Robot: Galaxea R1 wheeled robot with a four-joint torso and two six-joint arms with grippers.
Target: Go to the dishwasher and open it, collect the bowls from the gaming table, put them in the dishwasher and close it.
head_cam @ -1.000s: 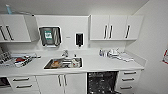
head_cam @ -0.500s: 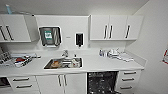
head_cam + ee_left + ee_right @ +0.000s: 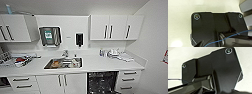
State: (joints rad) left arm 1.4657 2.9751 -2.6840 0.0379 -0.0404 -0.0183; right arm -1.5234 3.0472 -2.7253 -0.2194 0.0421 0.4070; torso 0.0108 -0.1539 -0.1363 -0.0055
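Observation:
The dishwasher (image 3: 102, 82) sits under the white counter (image 3: 100, 64), right of the sink cabinet. It stands open: its dark interior and wire racks face me in the head view. Bowls and the gaming table are out of view. In both wrist views the robot's dark plate hangs over a pale floor (image 3: 179, 25), seen also as pale floor (image 3: 178, 55) from the right wrist.
A steel sink (image 3: 62, 63) holding dishes lies left of the dishwasher. A stack of drawers (image 3: 128, 80) and a side wall (image 3: 155, 50) close the right. A dish rack (image 3: 7, 58) stands far left, small items (image 3: 117, 53) at the counter's right end, wall cabinets (image 3: 115, 27) above.

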